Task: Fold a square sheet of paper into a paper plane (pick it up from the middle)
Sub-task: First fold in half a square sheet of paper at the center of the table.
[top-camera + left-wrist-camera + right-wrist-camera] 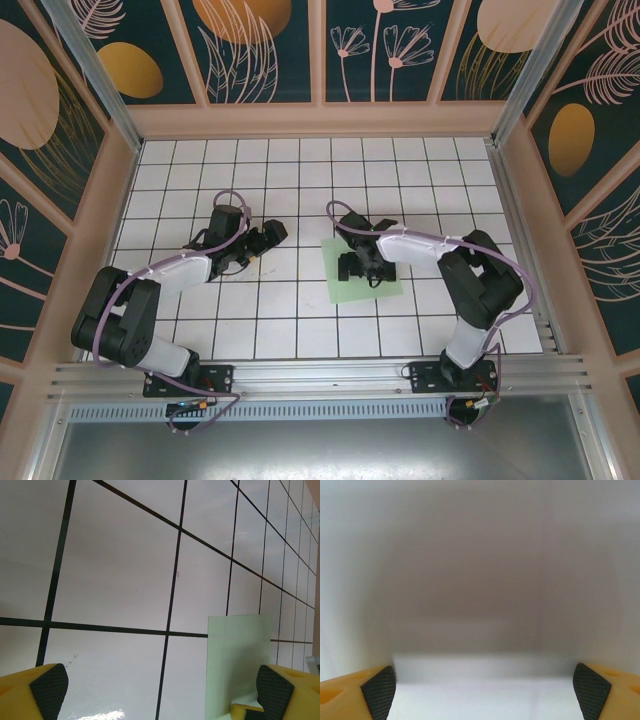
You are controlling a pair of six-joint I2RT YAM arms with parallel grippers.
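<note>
The square sheet of paper (pixel 386 283) lies flat on the white grid table, just right of centre, pale mint green. My right gripper (pixel 353 268) hangs directly over its middle, pointing down. In the right wrist view the pale sheet (pixel 480 695) is blurred and very close, and the right gripper (pixel 485 690) is open with its black pads (pixel 379 690) far apart. My left gripper (pixel 272 234) is about one tile left of the sheet, open and holding nothing. In the left wrist view, one corner of the sheet (pixel 239 665) lies just inside the right-hand pad (pixel 272 687).
The grid table (pixel 300 320) is boxed in by decorated walls at the back and both sides. An aluminium rail (pixel 320 375) runs along the near edge, where both arm bases are bolted. Cables loop over each arm.
</note>
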